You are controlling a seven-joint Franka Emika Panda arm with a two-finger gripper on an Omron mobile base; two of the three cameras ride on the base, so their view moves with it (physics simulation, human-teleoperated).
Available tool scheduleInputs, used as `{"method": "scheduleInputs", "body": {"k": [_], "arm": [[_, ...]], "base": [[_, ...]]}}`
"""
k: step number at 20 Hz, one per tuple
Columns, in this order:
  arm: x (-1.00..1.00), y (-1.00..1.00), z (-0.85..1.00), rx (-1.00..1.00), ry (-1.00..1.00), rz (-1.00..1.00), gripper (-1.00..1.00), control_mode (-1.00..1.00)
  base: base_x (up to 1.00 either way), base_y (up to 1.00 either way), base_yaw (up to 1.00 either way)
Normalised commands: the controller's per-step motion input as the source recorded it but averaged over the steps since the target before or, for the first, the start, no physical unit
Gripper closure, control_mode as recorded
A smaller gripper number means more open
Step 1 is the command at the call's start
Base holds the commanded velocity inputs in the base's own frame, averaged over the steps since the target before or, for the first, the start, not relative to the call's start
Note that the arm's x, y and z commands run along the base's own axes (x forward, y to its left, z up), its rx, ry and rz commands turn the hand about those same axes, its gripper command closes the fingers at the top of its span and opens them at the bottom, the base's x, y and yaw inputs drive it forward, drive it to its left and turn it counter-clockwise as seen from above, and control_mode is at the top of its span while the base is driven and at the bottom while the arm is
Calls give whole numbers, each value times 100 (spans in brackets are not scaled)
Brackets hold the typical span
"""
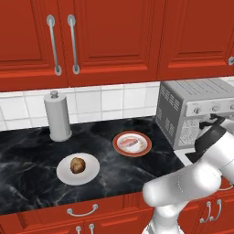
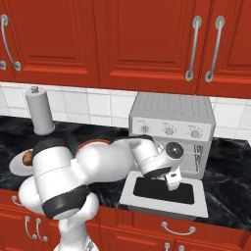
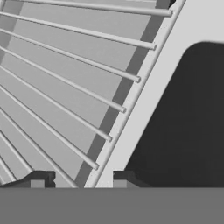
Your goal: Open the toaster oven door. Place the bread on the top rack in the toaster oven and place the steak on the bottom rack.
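Observation:
The toaster oven [image 1: 183, 109] [image 2: 171, 117] stands at the right of the black counter. The toaster oven door [image 2: 164, 191] lies dropped flat, dark glass up. My gripper [image 2: 172, 184] hangs just above the door at the oven mouth, open with nothing between its fingers. In the hand view the gripper [image 3: 83, 179] looks down on a wire rack [image 3: 65, 87], the door's pale frame [image 3: 157, 87] and its glass [image 3: 192, 122]; which rack it is I cannot tell. The bread [image 1: 77, 165] sits on a white plate [image 1: 91, 173]. The steak [image 1: 131, 143] lies on a red-rimmed plate [image 1: 145, 147].
A grey paper-towel holder [image 1: 57, 116] [image 2: 40, 113] stands at the back left against the tiled wall. Red wall cabinets [image 1: 114, 36] hang above the counter. My arm [image 2: 98, 162] stretches across the counter in front of both plates.

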Motion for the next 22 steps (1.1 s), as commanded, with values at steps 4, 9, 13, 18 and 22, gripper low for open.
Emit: {"method": "scheduleInputs", "body": {"k": [4, 9, 13, 18, 22], "arm": [[-72, -4, -94, -3, 12, 0, 100, -100], [-72, -4, -94, -2, 11, 0, 100, -100], [-75, -4, -94, -3, 10, 0, 100, -100], [-82, -2, -94, -3, 6, 0, 100, -100], [-87, -1, -94, -1, 3, 0, 100, -100]], "base": [[0, 0, 0], [0, 0, 0], [0, 0, 0], [0, 0, 0], [0, 0, 0]]}}
